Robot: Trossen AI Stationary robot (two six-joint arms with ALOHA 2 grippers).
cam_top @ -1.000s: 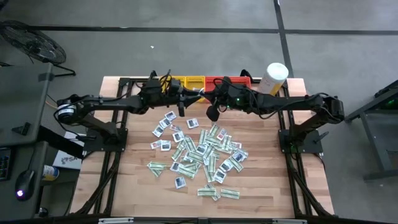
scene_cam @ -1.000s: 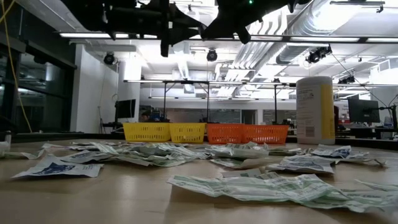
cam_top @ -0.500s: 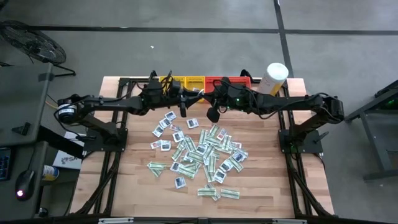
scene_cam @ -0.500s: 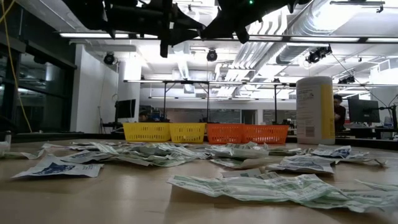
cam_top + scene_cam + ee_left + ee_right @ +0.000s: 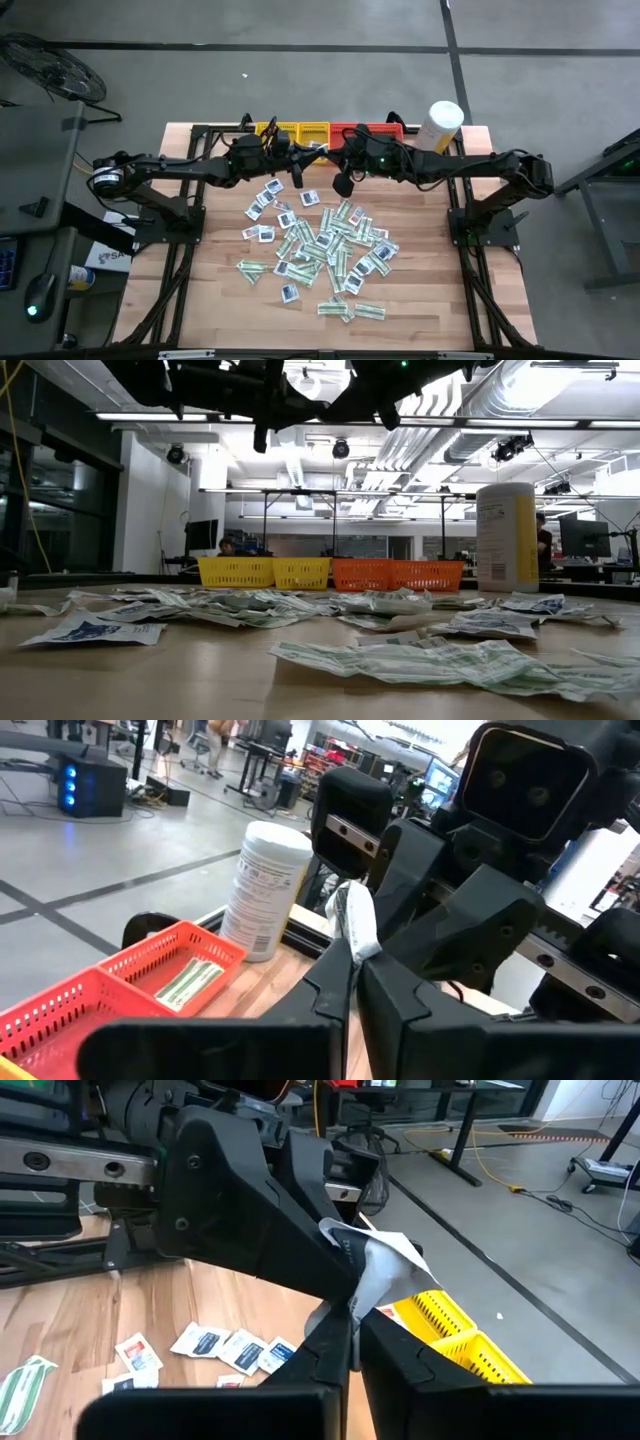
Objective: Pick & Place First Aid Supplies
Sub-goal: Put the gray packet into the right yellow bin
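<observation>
Dozens of first aid packets (image 5: 320,250) lie in a loose heap on the middle of the wooden counter (image 5: 200,300). Nearest the front edge is a narrow green-and-white strip (image 5: 350,311), and just beside the heap's front-left lies a white square with a blue centre (image 5: 289,293).

Beyond the heap, both arms reach inward over the back of the counter. The left claw (image 5: 295,175) is clenched on a thin white packet; the left wrist view shows this packet (image 5: 357,920) standing up from between the dark fingers (image 5: 335,975), gripped only by its lower edge. The right claw (image 5: 342,184), meeting the left one, is also closed on the same packet, and the packet (image 5: 378,1265) is bent over above its fingertips.

Farther back, along the counter's far edge, stand the yellow trays (image 5: 300,131) and the red trays (image 5: 375,130); one red tray already holds a green-and-white strip (image 5: 188,980). The white canister (image 5: 438,125) stands just beside the red trays, and a person (image 5: 226,546) sits far off in the room.

I judge the packet is being passed from the right claw to the left on the way to the trays. Several things could fail: the packet is held by both claws, so a quick swing may pull it free short of a tray. The two claws are close, so crossing paths could knock them together. A packet released too high may flutter past the low tray wall or off the back edge.
</observation>
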